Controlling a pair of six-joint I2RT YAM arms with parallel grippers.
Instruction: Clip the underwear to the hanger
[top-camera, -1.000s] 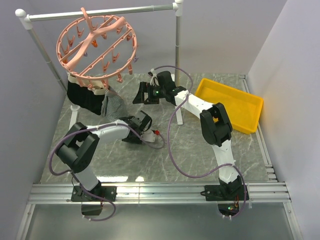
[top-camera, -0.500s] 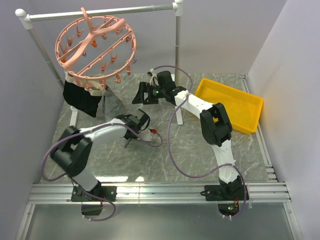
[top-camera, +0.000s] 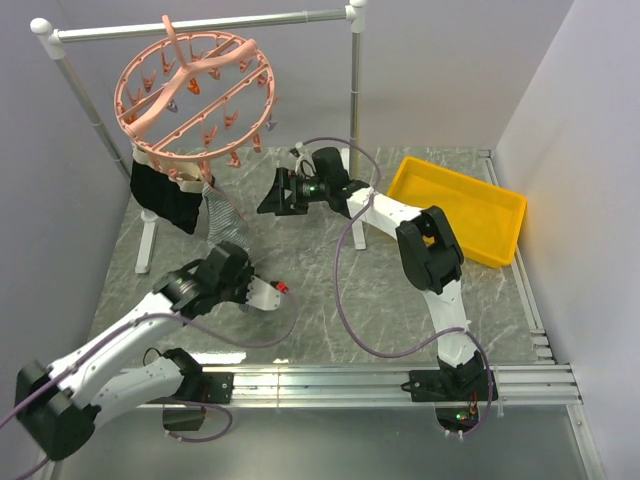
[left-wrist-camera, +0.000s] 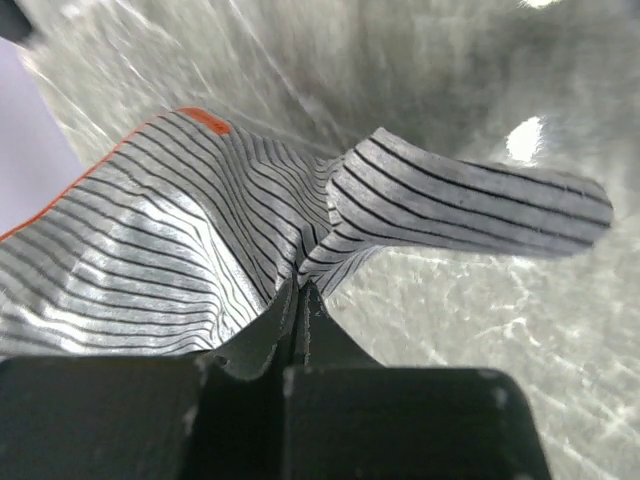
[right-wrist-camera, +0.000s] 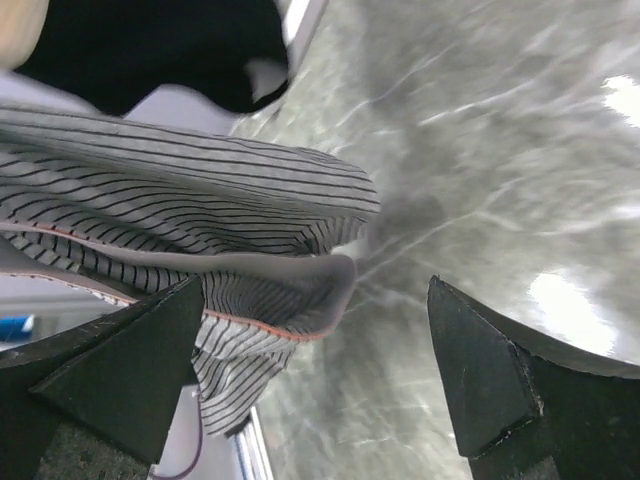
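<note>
The hanger (top-camera: 192, 92), a salmon-pink ring with dangling clips, hangs by its hook from the rail. The striped grey underwear (top-camera: 220, 212) stretches from below the ring's near rim down to my left gripper (top-camera: 232, 250). In the left wrist view the left gripper (left-wrist-camera: 300, 292) is shut on a fold of the underwear (left-wrist-camera: 190, 230). My right gripper (top-camera: 272, 196) stands open just right of the cloth. In the right wrist view the right gripper (right-wrist-camera: 316, 290) has the underwear's waistband edge (right-wrist-camera: 250, 262) between its wide jaws, untouched. Whether a clip holds the cloth's top I cannot tell.
A black garment (top-camera: 165, 198) hangs from the ring beside the underwear. The grey rail (top-camera: 200, 25) rests on two posts, one (top-camera: 354, 90) close behind the right arm. A yellow tray (top-camera: 462, 206) lies at the right. White walls close in both sides.
The left gripper closed on the underwear, and the left arm drew back toward the near edge, pulling the cloth taut. The right gripper edged slightly left and stayed open.
</note>
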